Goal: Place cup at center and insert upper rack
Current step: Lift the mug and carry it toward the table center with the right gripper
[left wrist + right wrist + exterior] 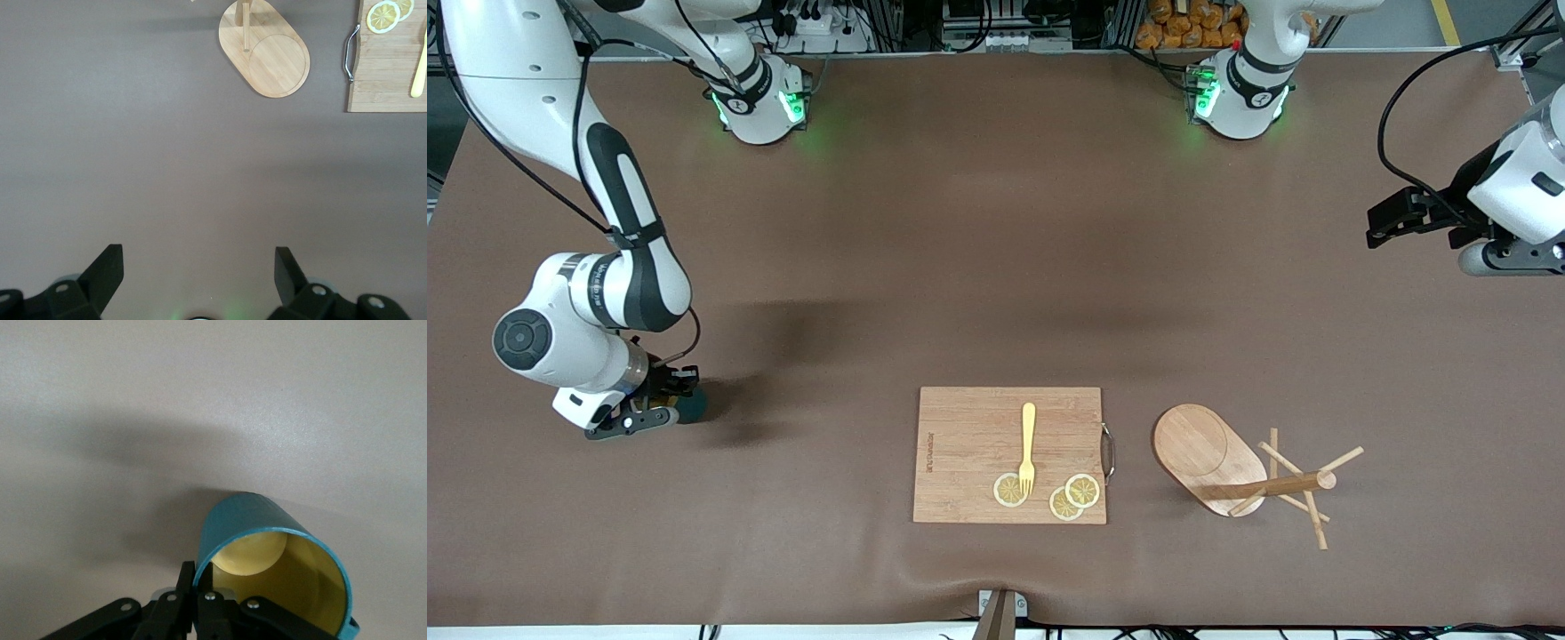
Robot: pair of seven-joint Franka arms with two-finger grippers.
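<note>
The right tool (pixel 660 402) is pinching the teal cup's (pixel 273 567) rim near the surface's (pixel 960 222) right-arm edge; next, carrying it centerward. The left tool (pixel 199 283) is waiting, spread wide and empty.

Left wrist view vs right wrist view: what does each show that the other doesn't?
Only the left wrist view: the upper rack standing upright, the cutting board with lemon slices and a fork, and the open left gripper. Only the right wrist view: the cup, its rim pinched by the right gripper. Both: the brown table.
</note>
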